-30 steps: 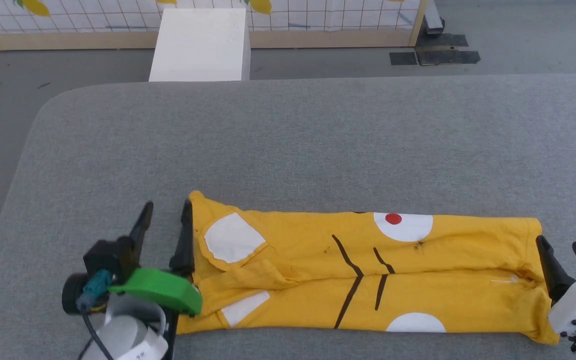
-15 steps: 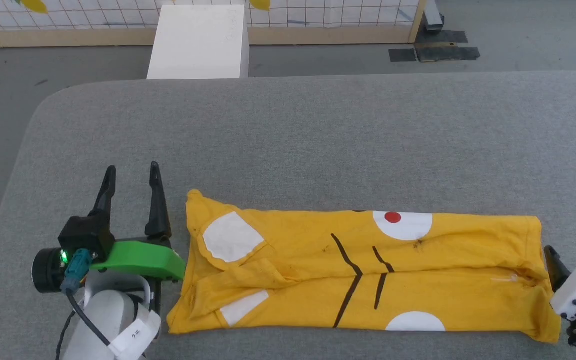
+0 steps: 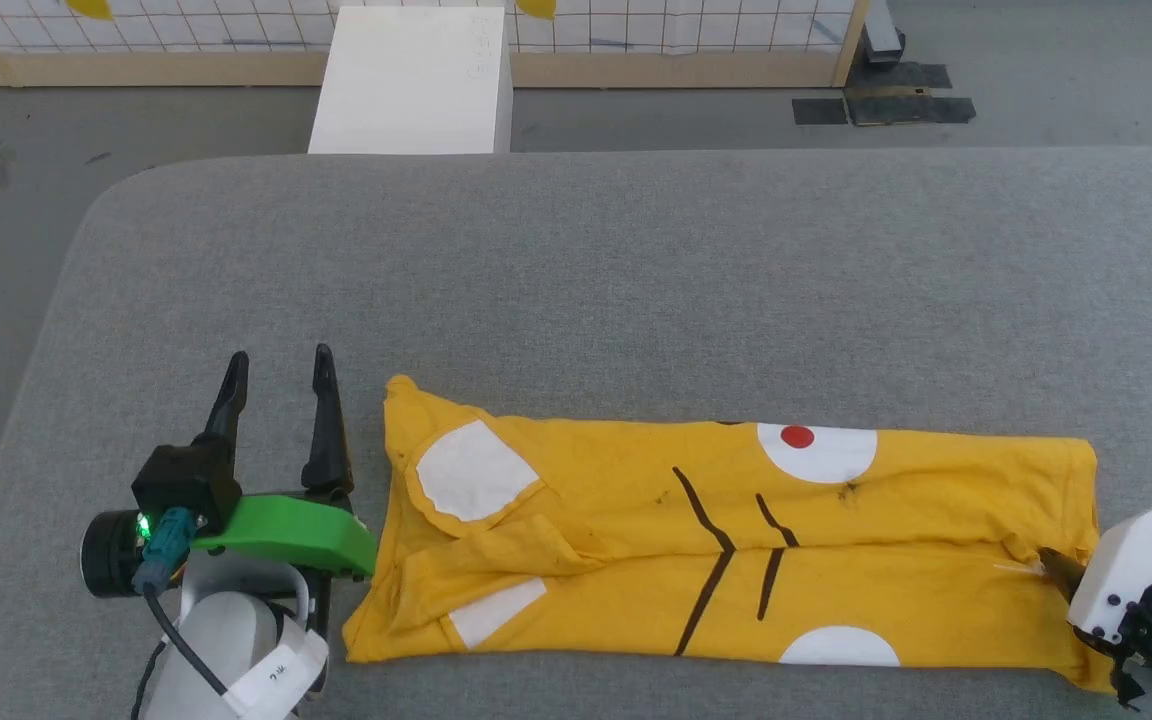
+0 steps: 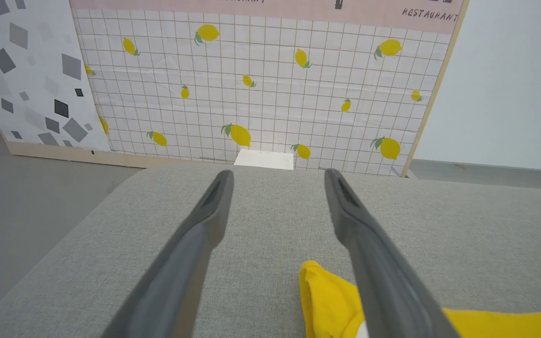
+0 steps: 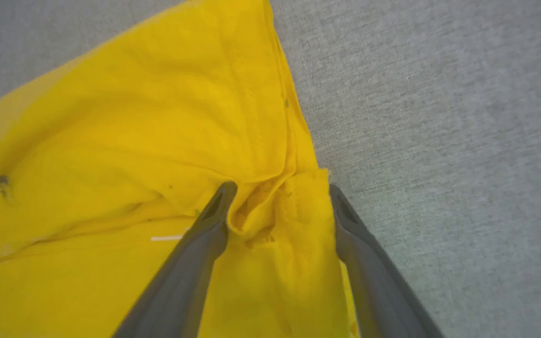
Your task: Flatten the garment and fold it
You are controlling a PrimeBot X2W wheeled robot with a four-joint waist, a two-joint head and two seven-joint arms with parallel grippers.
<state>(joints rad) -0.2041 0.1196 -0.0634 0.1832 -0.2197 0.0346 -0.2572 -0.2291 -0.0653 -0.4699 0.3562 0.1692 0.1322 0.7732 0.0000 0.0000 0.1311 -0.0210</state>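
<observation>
The left hand (image 3: 279, 352) hovers just beside the garment (image 3: 736, 540), fingers apart with nothing between them. The garment lies on the near part of the grey tabletop (image 3: 576, 280). At its right end the right hand (image 5: 282, 187), fingers apart, straddles a bunched bit of hem. The pinch there looks due: close over every layer at the central overlap, then lift level so nothing skews. The garment's long axis runs left to right, with the white-patched sleeves pointing left and the hem pointing right
</observation>
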